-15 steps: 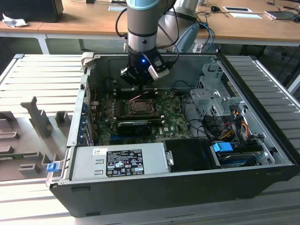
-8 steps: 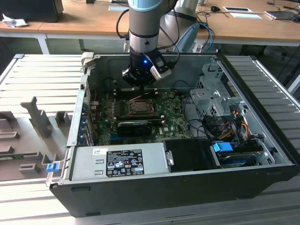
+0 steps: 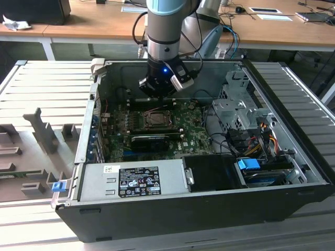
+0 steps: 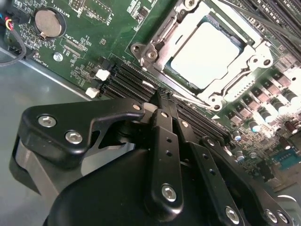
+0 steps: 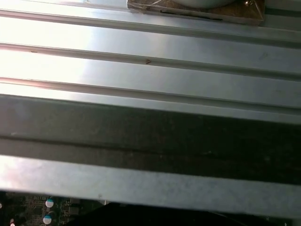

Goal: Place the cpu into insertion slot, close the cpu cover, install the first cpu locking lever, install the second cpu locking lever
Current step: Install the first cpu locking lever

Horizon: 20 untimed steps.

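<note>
The cpu [image 4: 207, 54], a pale silvery square, lies in the insertion slot [image 4: 241, 46], whose black rim shows around it. The cpu cover [image 4: 157, 47], a silvery frame plate, lies down around the chip. A thin metal lever rod [image 4: 186, 96] runs along the socket's near edge. In the second wrist view my gripper [image 4: 162, 98] has its black fingers pressed together, with nothing between them, just off that edge. In the exterior view the gripper [image 3: 158, 93] hangs inside the open computer case, a little behind and above the socket [image 3: 156, 120].
A grey labelled power-supply box [image 3: 131, 180] fills the case's front. A long black card [image 3: 152, 139] lies just in front of the socket. Drive bays and cables [image 3: 251, 141] stand at the exterior view's right. Memory slots [image 4: 127, 80] and a coin battery [image 4: 48, 22] flank the socket.
</note>
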### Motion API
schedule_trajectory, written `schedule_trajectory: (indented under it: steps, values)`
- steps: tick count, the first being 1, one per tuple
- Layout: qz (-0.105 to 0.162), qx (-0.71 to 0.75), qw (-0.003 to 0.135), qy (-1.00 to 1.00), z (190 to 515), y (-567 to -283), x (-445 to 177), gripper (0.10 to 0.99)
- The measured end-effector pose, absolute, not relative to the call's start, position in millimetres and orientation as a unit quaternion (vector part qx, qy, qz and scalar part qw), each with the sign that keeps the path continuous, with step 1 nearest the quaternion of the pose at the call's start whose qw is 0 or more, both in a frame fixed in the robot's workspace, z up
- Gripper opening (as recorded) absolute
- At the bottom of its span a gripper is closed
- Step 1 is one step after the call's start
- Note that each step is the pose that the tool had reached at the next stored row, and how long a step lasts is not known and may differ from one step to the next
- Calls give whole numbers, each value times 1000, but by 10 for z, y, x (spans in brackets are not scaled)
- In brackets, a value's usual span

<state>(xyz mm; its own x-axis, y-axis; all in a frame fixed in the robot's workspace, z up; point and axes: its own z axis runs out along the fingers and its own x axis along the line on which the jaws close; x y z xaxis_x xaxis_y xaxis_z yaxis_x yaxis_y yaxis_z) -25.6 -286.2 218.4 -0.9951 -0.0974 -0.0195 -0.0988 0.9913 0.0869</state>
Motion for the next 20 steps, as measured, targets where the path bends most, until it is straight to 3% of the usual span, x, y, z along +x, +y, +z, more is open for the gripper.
schedule_trajectory:
  steps: [20]
  values:
    - [39, -49, 7, 998, 2040, -2865, -188, 106]
